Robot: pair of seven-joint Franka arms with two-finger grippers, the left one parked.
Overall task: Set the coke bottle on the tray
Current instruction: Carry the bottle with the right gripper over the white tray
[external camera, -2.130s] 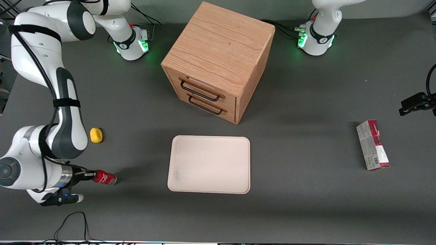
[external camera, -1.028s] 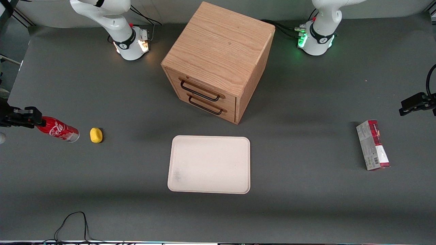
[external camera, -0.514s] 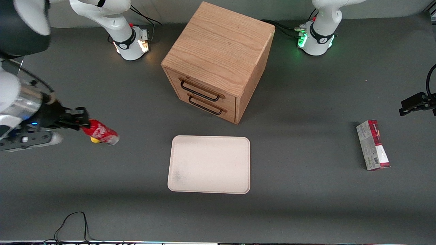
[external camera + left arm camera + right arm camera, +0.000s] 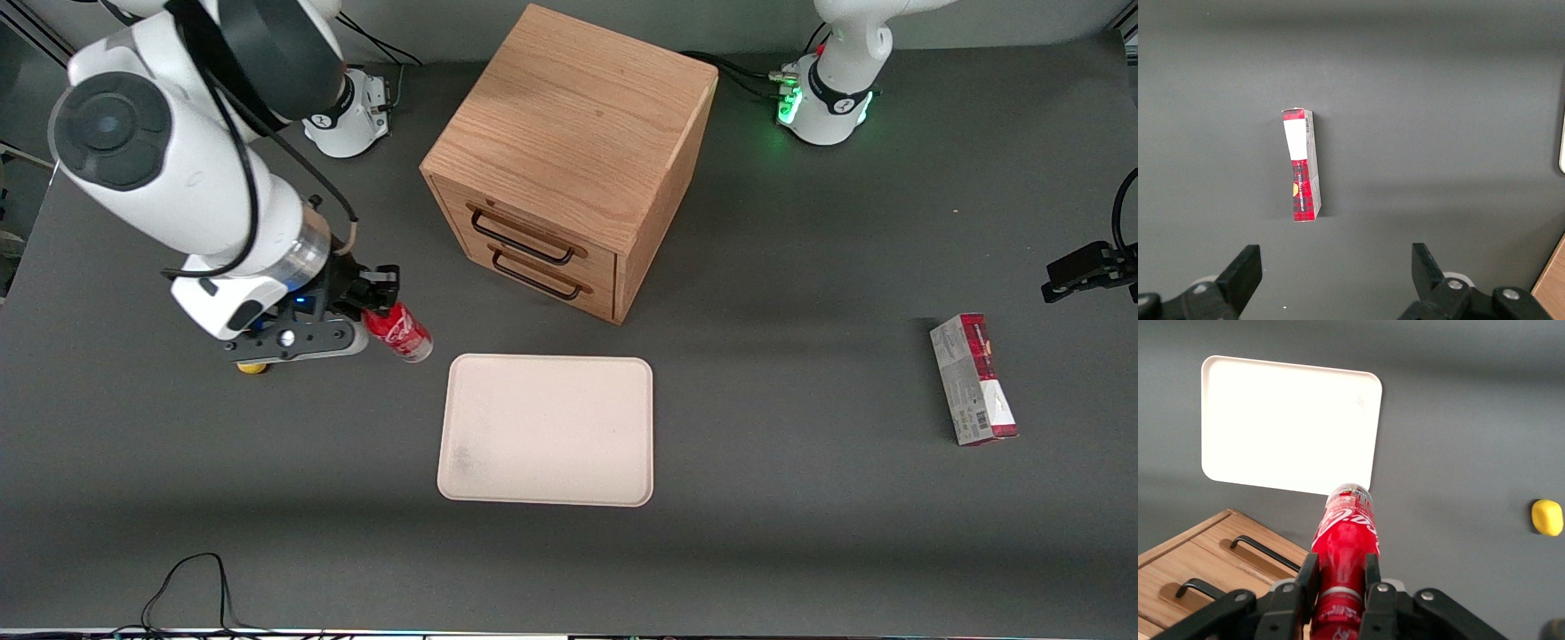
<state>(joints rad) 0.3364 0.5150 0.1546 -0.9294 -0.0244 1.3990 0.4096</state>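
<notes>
Red coke bottle (image 4: 1345, 550) in end effector (image 4: 1338, 583)

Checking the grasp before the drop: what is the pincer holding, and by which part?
The pincer holds the coke bottle by its neck end, just below the cap.

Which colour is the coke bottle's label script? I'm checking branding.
White on red, clearest in the right wrist view: coke bottle in the gripper.

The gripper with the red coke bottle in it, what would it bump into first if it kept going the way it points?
Probably the tray. The gripper is shut on the coke bottle, whose clear base aims at the tray's near corner. The bottle would touch first. How high it hangs above the table is hard to judge.
</notes>
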